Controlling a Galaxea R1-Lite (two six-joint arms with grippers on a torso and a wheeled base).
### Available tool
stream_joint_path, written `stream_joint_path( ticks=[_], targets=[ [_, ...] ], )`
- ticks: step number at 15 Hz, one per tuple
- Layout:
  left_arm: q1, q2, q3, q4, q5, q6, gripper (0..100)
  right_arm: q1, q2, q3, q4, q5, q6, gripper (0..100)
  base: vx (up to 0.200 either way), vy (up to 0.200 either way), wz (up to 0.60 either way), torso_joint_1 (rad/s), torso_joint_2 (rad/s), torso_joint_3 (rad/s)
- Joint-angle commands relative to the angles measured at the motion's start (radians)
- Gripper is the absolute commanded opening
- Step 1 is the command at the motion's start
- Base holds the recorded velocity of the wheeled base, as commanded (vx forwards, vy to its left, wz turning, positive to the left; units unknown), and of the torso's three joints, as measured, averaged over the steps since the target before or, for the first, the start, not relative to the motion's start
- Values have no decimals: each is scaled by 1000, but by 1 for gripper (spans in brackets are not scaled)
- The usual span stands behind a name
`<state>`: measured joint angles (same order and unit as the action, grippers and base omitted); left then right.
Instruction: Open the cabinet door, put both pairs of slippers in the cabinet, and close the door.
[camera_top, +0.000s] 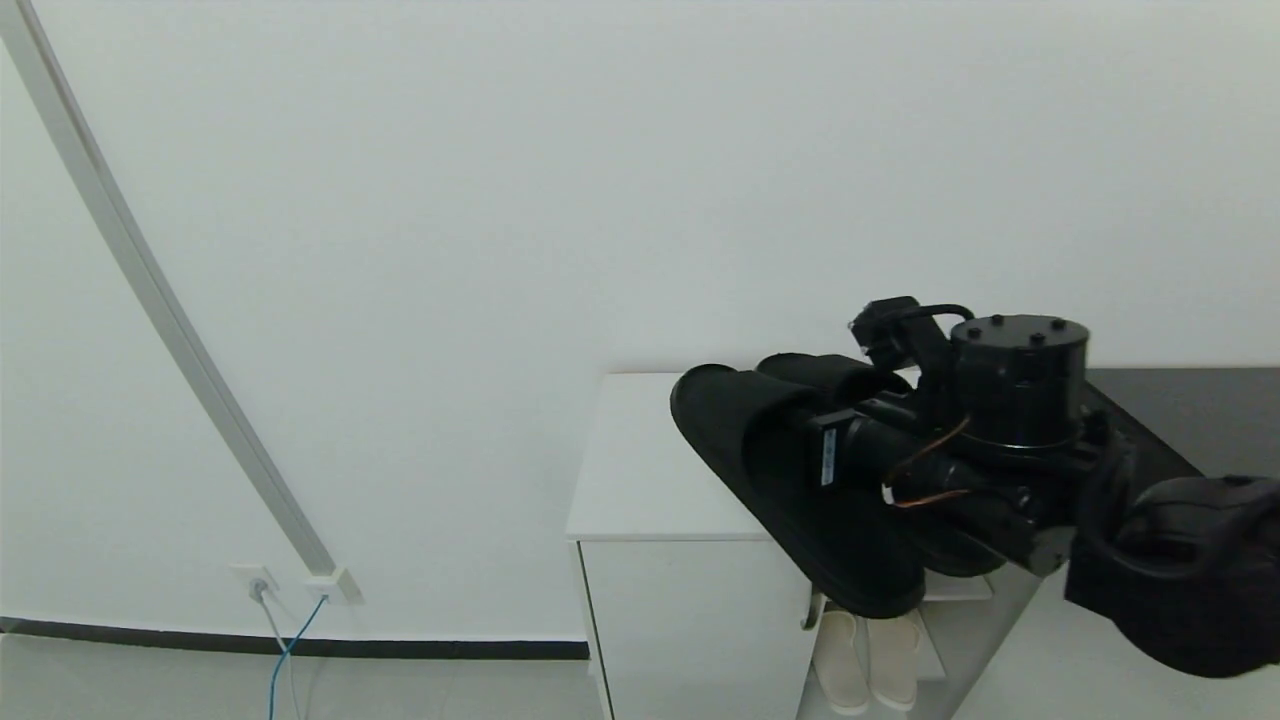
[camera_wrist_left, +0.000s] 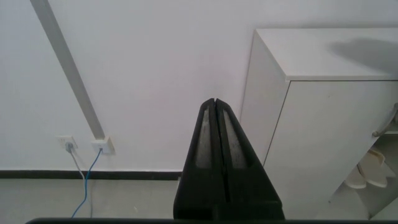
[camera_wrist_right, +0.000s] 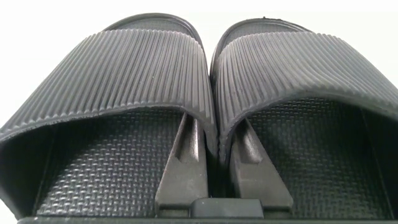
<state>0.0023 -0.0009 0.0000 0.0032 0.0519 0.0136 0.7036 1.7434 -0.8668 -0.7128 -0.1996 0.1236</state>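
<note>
While the white cabinet (camera_top: 650, 470) backs onto the wall, with floor stretching away to its left, its right half stands open and a pair of white slippers (camera_top: 868, 660) lies on a shelf inside. Over its front edge the right gripper (camera_wrist_right: 214, 146) grasps the black slippers (camera_top: 800, 480). The right wrist view shows a finger under each ribbed strap. The left wrist view shows the left gripper (camera_wrist_left: 215, 109) pinched closed on nothing.

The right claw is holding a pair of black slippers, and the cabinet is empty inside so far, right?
Not quite. The cabinet isn't empty: the head view shows a pair of white slippers lying inside it. The right claw does hold the black slippers.
</note>
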Motion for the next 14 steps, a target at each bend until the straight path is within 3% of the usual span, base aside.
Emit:
stream_joint_path(
  ticks=[1,3,5,7,14],
  targets=[
    [1,1,0,0,0,0,0,23,-163,74,12,6,-13,0,0,0,0,0,0,0],
    [1,1,0,0,-1,0,0,20,-189,126,-4,19,-110,0,0,0,0,0,0,0],
    [1,1,0,0,-1,0,0,20,-188,190,-108,49,-191,0,0,0,0,0,0,0],
    [1,1,0,0,-1,0,0,20,-168,204,-175,54,-202,0,0,0,0,0,0,0],
    [1,1,0,0,-1,0,0,25,-163,210,-177,57,-206,0,0,0,0,0,0,0]
  ],
)
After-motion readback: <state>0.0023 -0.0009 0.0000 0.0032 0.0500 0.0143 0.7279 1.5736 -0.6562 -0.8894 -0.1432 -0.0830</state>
